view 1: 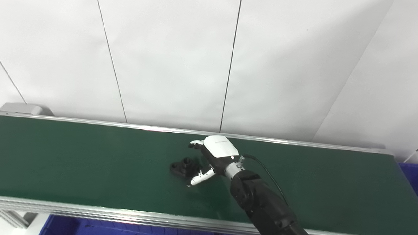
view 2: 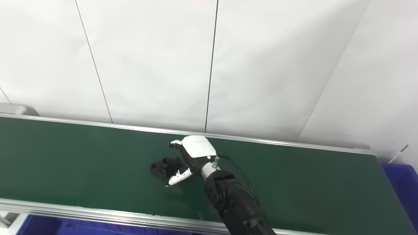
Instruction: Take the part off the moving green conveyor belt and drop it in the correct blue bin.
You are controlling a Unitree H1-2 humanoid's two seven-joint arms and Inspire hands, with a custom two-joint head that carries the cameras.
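A small black part with a round boss on a flat base lies on the green conveyor belt, near its middle. My right hand reaches over the belt from the lower right, low above the surface. It is open, with the fingers spread behind the part and the thumb in front of it. The part sits just left of the palm, between thumb and fingers, apart from them as far as I can tell. My left hand is not in view.
A blue bin shows at the belt's right end. Another blue bin lies below the belt's near metal rail. A white panelled wall stands behind the belt. A grey housing sits at the belt's far left.
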